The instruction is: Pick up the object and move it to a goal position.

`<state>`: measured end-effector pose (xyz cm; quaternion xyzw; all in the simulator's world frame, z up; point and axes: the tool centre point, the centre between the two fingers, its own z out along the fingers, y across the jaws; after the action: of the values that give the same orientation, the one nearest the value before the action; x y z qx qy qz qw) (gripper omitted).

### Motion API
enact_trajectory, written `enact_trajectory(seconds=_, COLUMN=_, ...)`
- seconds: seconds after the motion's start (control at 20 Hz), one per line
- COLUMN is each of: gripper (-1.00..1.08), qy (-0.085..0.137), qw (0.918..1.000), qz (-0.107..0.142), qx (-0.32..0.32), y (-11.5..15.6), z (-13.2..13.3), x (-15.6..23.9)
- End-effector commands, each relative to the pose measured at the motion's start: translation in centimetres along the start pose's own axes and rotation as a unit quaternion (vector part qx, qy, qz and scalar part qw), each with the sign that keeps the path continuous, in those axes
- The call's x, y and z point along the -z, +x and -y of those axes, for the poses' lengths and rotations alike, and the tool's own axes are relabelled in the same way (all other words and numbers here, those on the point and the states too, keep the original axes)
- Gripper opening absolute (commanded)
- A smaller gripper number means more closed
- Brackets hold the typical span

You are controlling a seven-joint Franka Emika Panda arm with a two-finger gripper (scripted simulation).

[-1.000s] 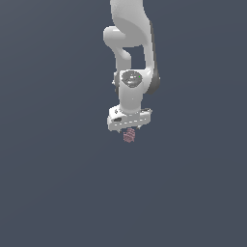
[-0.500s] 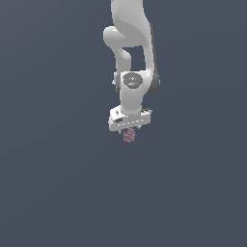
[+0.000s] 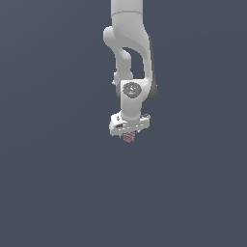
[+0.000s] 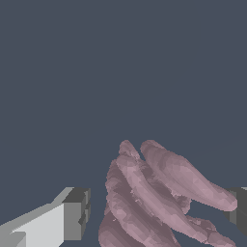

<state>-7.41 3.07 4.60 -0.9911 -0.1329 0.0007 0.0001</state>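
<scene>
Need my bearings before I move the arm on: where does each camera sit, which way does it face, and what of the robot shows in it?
Exterior view: off the arm, position unrecorded, facing the white arm, its gripper and the tiny pinkish object under it.
Wrist view: on the wrist, looking along the fingers at the ribbed pinkish object between them.
Shared: gripper and object.

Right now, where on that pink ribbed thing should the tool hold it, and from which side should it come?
Across the middle of the pink ribbed thing, coming from above as the tool already does. In the wrist view its long rounded lobes run side by side between the two fingers, so squeezing across the bundle looks firmer than pinching one tapered tip. Whether the pads touch it isn't clear.
</scene>
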Motion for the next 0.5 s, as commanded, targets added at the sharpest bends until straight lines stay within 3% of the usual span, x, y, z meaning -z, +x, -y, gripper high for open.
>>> enact_trajectory(seconds=0.0, gripper=1.00, qy=0.000, qw=1.0000, qz=-0.001, qx=0.000, y=0.06, z=-0.01, x=-0.54)
enact_trajectory(seconds=0.1, gripper=1.00, qy=0.000, qw=1.0000, qz=-0.001, qx=0.000, y=0.07, z=-0.02, x=-0.65)
enact_trajectory(seconds=0.15, gripper=-1.00, qy=0.000, qw=1.0000, qz=-0.001, qx=0.000, y=0.07, z=-0.02, x=-0.65)
enact_trajectory(seconds=0.45, gripper=-1.00, qy=0.000, qw=1.0000, qz=-0.001, qx=0.000, y=0.07, z=-0.02, x=-0.65)
